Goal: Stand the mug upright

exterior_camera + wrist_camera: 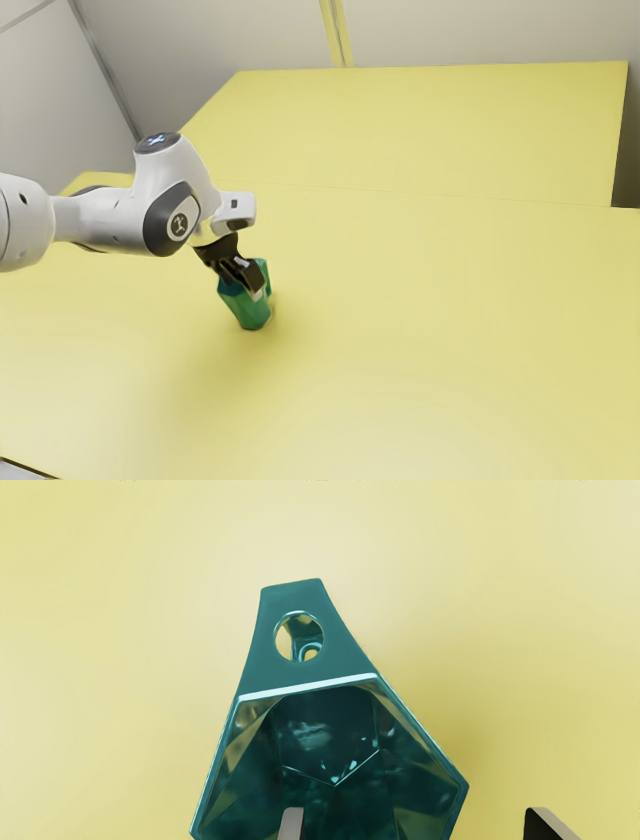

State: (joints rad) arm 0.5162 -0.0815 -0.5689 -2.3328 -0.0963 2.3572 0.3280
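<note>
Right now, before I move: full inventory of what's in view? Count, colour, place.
Mug: one, teal, below the arm's hand, handle attached.
Table: one, yellow, beneath the mug.
Surface: one, yellow, beyond the table; can't tell whether table or panel.
Walls: two, pale grey, background and the exterior view's left.
Strip: one, yellow, against the back wall.
Arm: one, white and black, from the exterior view's left.
Jaws: one pair, black and grey, apart at the mug.
</note>
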